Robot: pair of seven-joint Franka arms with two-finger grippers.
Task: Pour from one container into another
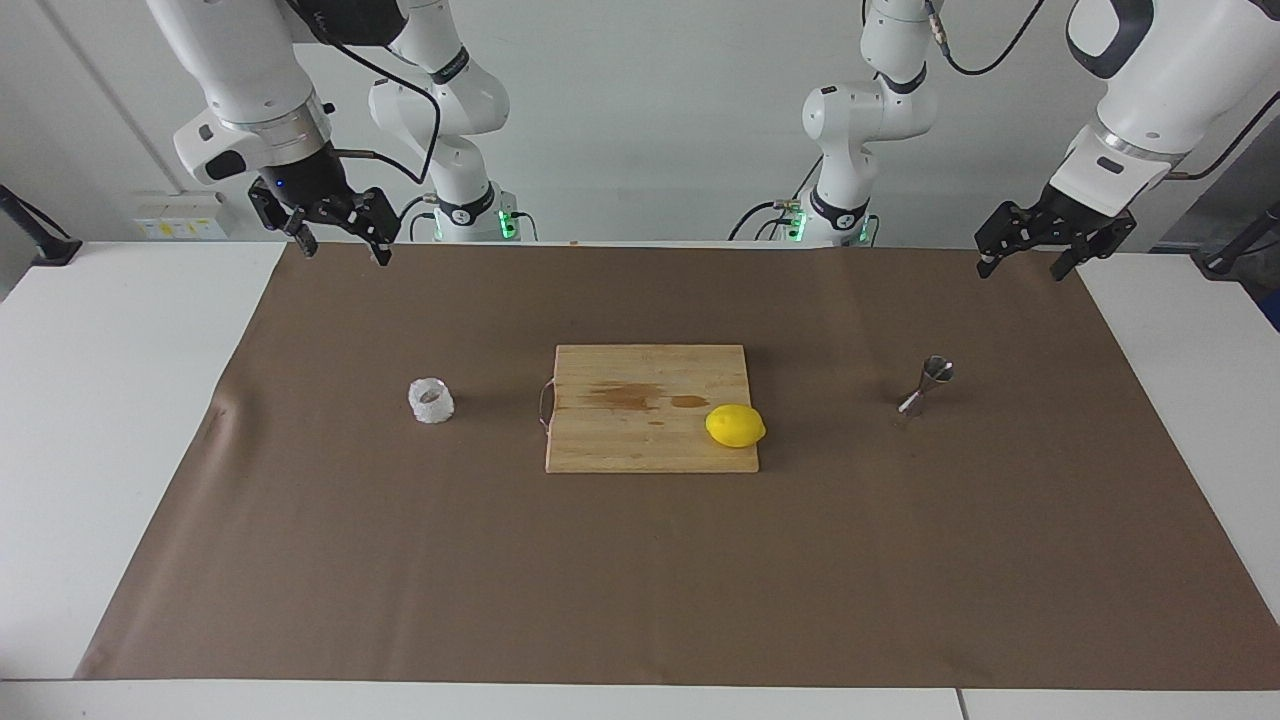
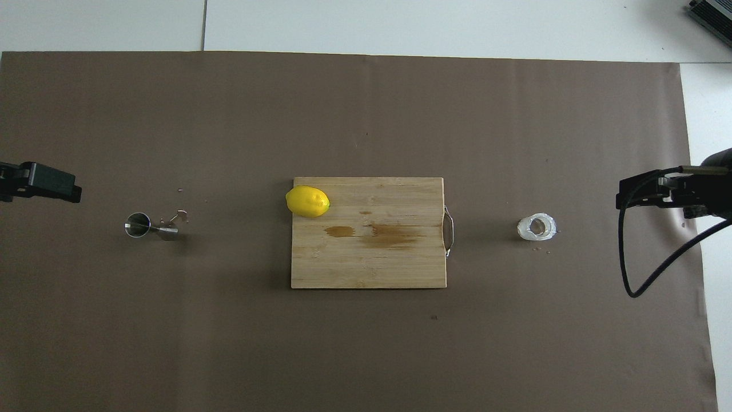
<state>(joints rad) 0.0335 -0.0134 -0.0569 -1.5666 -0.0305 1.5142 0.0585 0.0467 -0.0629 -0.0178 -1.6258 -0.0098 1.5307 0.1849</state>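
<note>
Clear faceted cup [image 1: 431, 400] mid-left of facing view, steel jigger [image 1: 927, 385] mid-right. Left pincer [image 1: 1030, 250] and right pincer [image 1: 336, 229] both apart, raised. Risk: narrow, tippy jigger; spill likely.

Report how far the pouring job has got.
Done: nothing visible. The clear cup and the steel jigger stand apart on the brown mat, untouched. In hand: nothing; the right tool and left tool hang open, raised near the table's ends. Left: grasp the cup, carry it over, pour.
</note>
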